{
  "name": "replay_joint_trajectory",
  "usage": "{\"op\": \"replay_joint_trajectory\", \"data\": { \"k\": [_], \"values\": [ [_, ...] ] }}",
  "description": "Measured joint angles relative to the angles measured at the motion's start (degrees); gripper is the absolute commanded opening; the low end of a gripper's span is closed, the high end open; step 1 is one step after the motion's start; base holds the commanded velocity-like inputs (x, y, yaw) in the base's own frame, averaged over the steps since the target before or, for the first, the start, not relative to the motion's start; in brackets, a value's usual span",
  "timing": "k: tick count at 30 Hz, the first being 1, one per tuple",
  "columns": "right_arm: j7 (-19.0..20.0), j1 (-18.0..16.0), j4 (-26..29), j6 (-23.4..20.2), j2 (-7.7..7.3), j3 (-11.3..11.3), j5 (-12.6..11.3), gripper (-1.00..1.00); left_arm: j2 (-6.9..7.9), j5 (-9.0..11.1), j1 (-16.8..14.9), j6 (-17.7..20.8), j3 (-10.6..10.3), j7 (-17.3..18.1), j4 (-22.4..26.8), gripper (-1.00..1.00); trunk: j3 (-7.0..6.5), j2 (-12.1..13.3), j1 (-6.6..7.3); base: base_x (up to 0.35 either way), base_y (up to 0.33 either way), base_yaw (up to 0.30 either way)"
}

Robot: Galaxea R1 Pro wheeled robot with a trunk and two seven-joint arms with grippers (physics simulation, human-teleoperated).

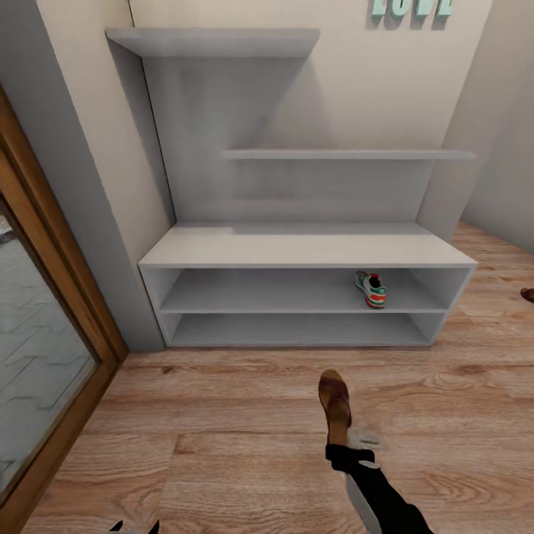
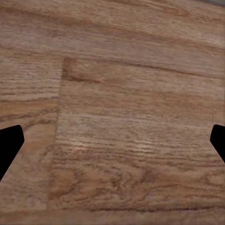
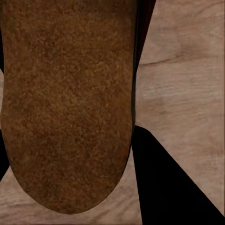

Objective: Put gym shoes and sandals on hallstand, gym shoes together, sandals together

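Note:
My right gripper (image 1: 345,439) is shut on one end of a brown sandal (image 1: 334,400), which points toward the hallstand (image 1: 304,251) above the corridor floor (image 1: 222,415). In the right wrist view the sandal (image 3: 65,103) sits between the dark fingers (image 3: 164,183). One gym shoe (image 1: 371,289), white with a teal-orange heel, lies on the upper of the two lower shelves, toward its right end. A small brown shape (image 1: 528,294) at the right edge of the floor may be the other sandal. My left gripper (image 1: 135,528) hangs open over bare planks (image 2: 122,117). The second gym shoe is out of view.
A glass door with a wooden frame (image 1: 52,311) runs along the left. Beige walls close in behind the hallstand and at its right side (image 1: 475,133). Wood flooring stretches between me and the rack.

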State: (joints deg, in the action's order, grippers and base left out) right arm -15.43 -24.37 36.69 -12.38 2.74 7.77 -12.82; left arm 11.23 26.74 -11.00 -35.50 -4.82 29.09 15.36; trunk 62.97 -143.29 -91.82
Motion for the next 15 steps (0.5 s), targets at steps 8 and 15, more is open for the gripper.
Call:
{"op": "replay_joint_trajectory", "data": {
  "k": [8, 15],
  "values": [
    [-11.09, -9.99, 2.26, -5.99, 7.26, 0.2, 4.91, -1.0, 0.05, -0.03, 0.05, 0.0, -0.01, -0.05, -0.08, 1.0, -0.01, 0.0, 0.0, 0.0, 0.0, 0.0],
    [-11.93, -18.73, -0.68, -8.75, 7.26, 0.15, 5.06, -1.0, -0.11, -0.1, 0.05, 0.0, -0.5, -0.02, -0.01, 1.0, 0.0, 0.0, 0.0, 0.0, 0.0, 0.0]
  ]
}}
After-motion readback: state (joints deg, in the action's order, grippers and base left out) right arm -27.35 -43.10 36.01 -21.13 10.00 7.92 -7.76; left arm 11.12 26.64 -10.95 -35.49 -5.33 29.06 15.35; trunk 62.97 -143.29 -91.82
